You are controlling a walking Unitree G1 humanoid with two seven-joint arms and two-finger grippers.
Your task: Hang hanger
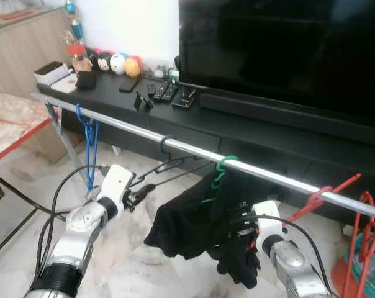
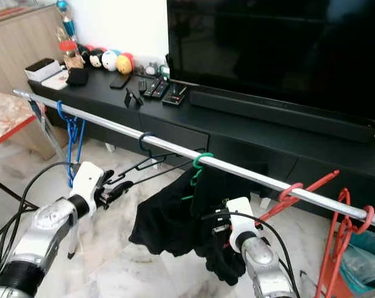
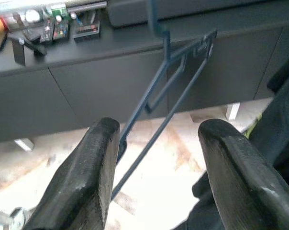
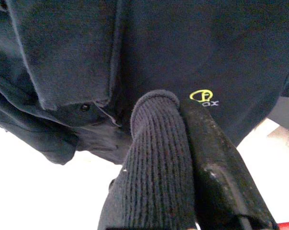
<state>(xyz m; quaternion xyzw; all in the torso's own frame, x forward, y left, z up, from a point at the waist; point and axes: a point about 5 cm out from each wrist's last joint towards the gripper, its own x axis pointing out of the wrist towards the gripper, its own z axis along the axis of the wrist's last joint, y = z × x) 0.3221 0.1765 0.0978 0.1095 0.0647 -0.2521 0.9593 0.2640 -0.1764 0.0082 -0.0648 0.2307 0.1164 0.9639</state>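
Observation:
A silver rail (image 1: 268, 175) runs across in front of the TV console. A thin dark hanger (image 1: 166, 164) hooks over its middle and slants down toward my left gripper (image 1: 147, 189). In the left wrist view that gripper (image 3: 159, 129) is open, and the dark hanger's wires (image 3: 173, 81) pass between the fingers, close against one finger (image 3: 99, 163). A green hanger (image 1: 221, 166) on the rail carries a black garment (image 1: 187, 226). My right gripper (image 1: 242, 226) is low at the garment, shut on its ribbed cuff (image 4: 154, 158).
A blue hanger (image 1: 90, 139) hangs near the rail's left end; red hangers (image 1: 318, 197) hang at the right. Behind stand the black console (image 1: 113, 105) with remotes and figurines, and a large TV (image 1: 287, 49). A red-edged table (image 1: 13, 124) is at the left.

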